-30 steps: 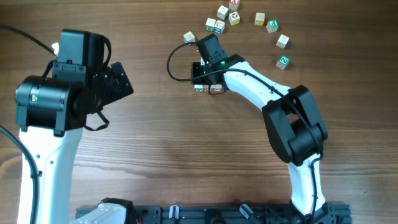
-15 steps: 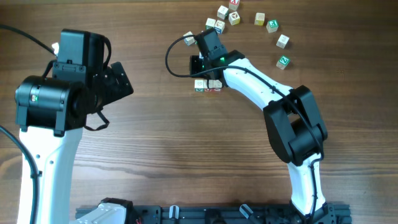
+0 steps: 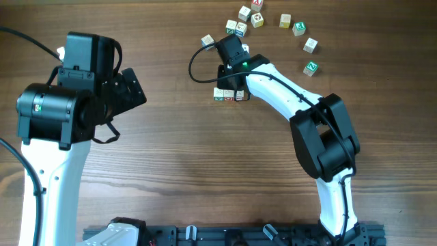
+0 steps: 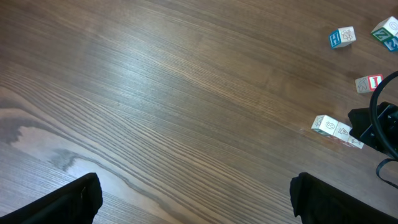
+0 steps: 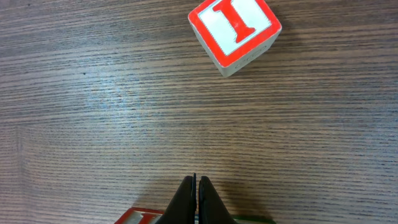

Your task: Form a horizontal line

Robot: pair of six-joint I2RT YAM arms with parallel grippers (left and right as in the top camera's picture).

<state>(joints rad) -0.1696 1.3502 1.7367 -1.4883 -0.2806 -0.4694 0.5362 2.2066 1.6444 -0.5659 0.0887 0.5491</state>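
Observation:
The horizontal line [image 3: 220,94] is a short row of pale letter cubes with green and red marks. Three cubes show; its right end is partly hidden under my right gripper's cable. It also shows in the left wrist view [image 4: 334,128]. My right gripper [image 3: 233,85] is shut and empty, with its tips just behind the row. In the right wrist view the shut gripper [image 5: 197,186] stands over the seam between a red-topped cube [image 5: 140,217] and a green-edged one. A separate red "I" cube [image 5: 234,34] lies beyond. My left gripper [image 4: 199,202] is open and empty, far to the left.
Several loose letter cubes lie at the back right, among them one [image 3: 207,41] near the right arm's cable, a pair [image 3: 236,28] and a green-marked one [image 3: 311,67]. The left arm [image 3: 75,102] stands at the left side.
My right gripper stayed low by the row and moved slightly right. The row shifted slightly toward the back. The left arm has not moved.

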